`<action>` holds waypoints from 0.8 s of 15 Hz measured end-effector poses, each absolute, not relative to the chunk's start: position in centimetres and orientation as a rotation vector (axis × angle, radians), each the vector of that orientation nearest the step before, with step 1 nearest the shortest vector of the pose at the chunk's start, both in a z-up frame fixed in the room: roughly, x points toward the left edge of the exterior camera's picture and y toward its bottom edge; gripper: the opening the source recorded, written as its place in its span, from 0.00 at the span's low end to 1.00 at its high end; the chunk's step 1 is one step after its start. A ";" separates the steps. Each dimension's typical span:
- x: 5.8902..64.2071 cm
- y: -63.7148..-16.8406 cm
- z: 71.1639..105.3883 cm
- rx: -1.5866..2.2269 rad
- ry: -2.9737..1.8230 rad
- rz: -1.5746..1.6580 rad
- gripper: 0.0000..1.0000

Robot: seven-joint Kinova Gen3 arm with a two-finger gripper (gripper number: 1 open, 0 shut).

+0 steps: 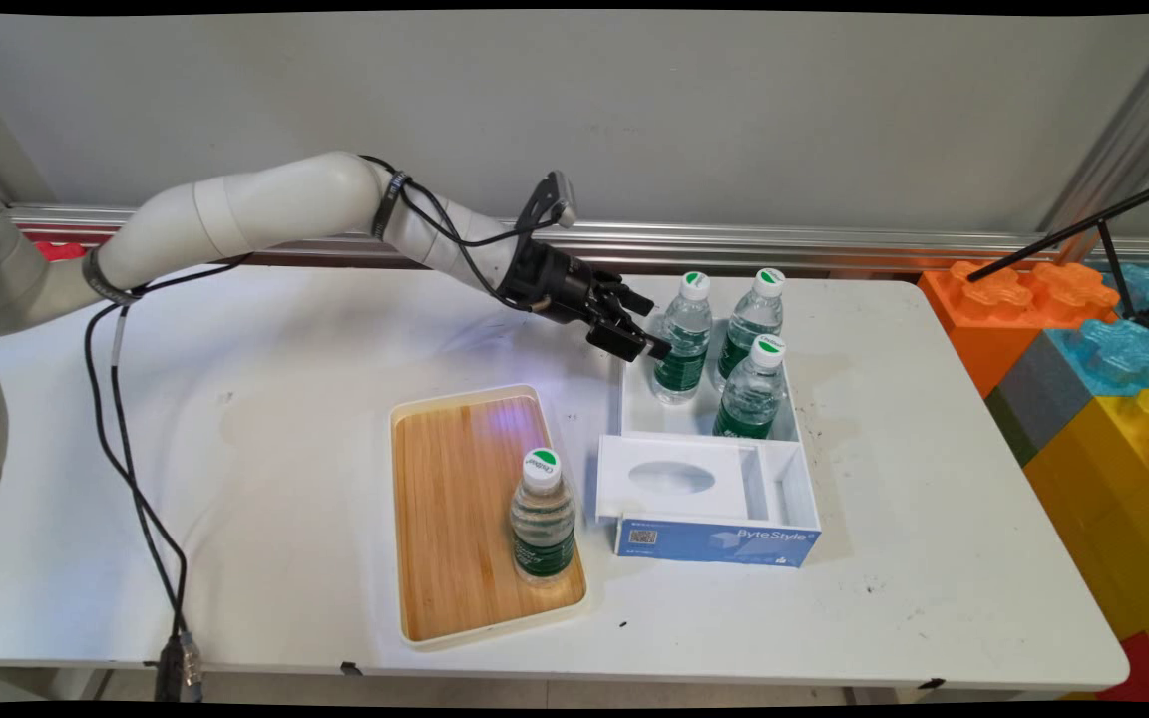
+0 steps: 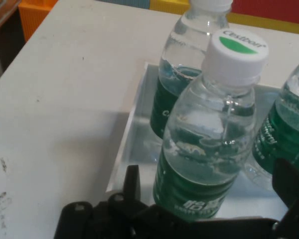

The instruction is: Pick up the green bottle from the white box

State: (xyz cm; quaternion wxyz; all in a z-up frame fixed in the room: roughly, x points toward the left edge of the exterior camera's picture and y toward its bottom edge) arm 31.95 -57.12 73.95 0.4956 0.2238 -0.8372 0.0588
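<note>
The gripper (image 1: 646,337) is held low over the left wall of a white box (image 1: 634,394) on the surface (image 1: 265,419). Its jaws are seen spread wide, with nothing clamped between them. In the hand view the left bottle (image 2: 209,144) stands between the two fingers (image 2: 132,181), close to them, but contact cannot be told. In the main view the fingertips are just beside that bottle's (image 1: 684,339) green label, on its left side.

Three bottles stand upright in the box's far compartment: the left bottle, a far bottle (image 1: 749,324) to its right, and a near bottle (image 1: 752,389) in front of the far one. All three have white caps marked with green, and green labels. The near part of the box is a white insert with an oval hollow (image 1: 672,477), and its front face is blue (image 1: 719,543).

Left of the box, a wooden tray (image 1: 445,479) with a cream rim lies on the surface. A fourth bottle (image 1: 542,519) stands upright on the tray's near right part, well apart from the gripper.

Large toy bricks (image 1: 1083,339) in orange, blue and yellow are stacked beyond the right end of the surface.
</note>
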 end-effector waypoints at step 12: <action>30.3 -58.3 73.4 0.536 -2.014 0.152 1.00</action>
